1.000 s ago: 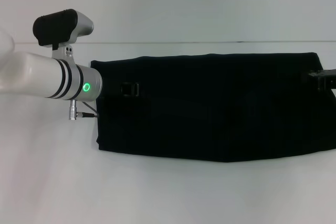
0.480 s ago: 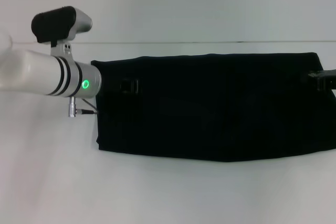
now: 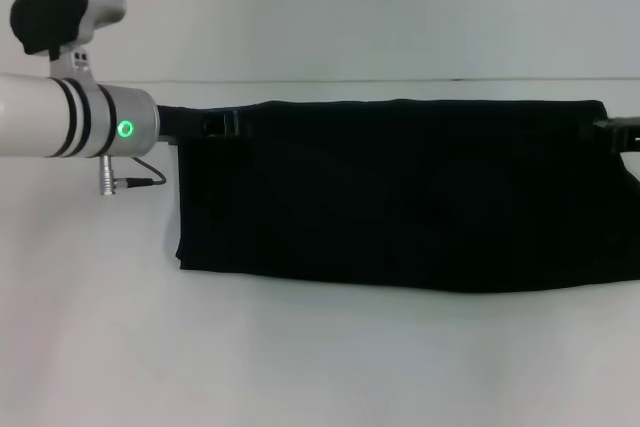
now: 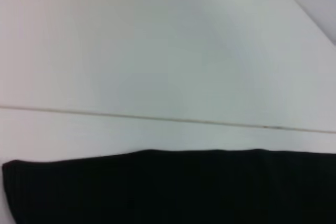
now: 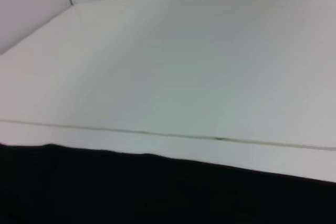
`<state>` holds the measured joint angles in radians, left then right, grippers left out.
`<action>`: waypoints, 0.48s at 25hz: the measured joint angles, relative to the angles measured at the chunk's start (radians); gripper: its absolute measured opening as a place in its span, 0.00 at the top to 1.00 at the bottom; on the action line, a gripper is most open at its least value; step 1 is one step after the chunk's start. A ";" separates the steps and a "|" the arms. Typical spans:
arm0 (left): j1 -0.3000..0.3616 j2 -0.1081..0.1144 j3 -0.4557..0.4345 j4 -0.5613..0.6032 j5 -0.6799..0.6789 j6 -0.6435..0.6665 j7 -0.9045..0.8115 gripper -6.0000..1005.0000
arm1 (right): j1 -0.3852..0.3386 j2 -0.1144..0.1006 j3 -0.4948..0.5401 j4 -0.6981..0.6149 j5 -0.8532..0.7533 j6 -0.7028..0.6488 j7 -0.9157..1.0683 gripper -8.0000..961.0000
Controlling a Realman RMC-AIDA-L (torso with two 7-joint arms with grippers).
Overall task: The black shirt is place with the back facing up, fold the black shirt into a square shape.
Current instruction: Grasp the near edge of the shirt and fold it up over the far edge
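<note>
The black shirt [image 3: 400,197] lies on the white table as a wide band, plain black side up, with no lettering showing. My left gripper [image 3: 215,125] is at the shirt's far left corner, dark against the dark fabric. At the picture's right edge, my right gripper [image 3: 615,133] is at the shirt's far right corner, only partly in view. The left wrist view shows the black shirt [image 4: 168,187] edge with bare table beyond. The right wrist view also shows the black shirt [image 5: 131,190] edge and no fingers.
The white table [image 3: 320,367] stretches in front of the shirt and behind it. A thin seam line [image 3: 400,81] runs across the table just beyond the shirt's far edge. The left arm's cable plug [image 3: 110,184] hangs beside the shirt's left edge.
My left arm has drawn back to the left and away from me, from over the shirt to its far left corner. The shirt's near edge has shifted slightly away. The right gripper rose a little.
</note>
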<state>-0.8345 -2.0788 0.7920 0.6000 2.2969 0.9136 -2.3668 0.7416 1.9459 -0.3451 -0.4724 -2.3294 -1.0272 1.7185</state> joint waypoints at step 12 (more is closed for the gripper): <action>0.030 0.030 -0.003 0.031 -0.068 0.040 0.048 0.99 | -0.016 0.000 0.006 -0.093 0.001 -0.013 0.121 0.94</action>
<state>-0.8049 -2.0490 0.7887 0.6310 2.2289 0.9536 -2.3187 0.7254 1.9464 -0.3393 -0.5653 -2.3285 -1.0399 1.8390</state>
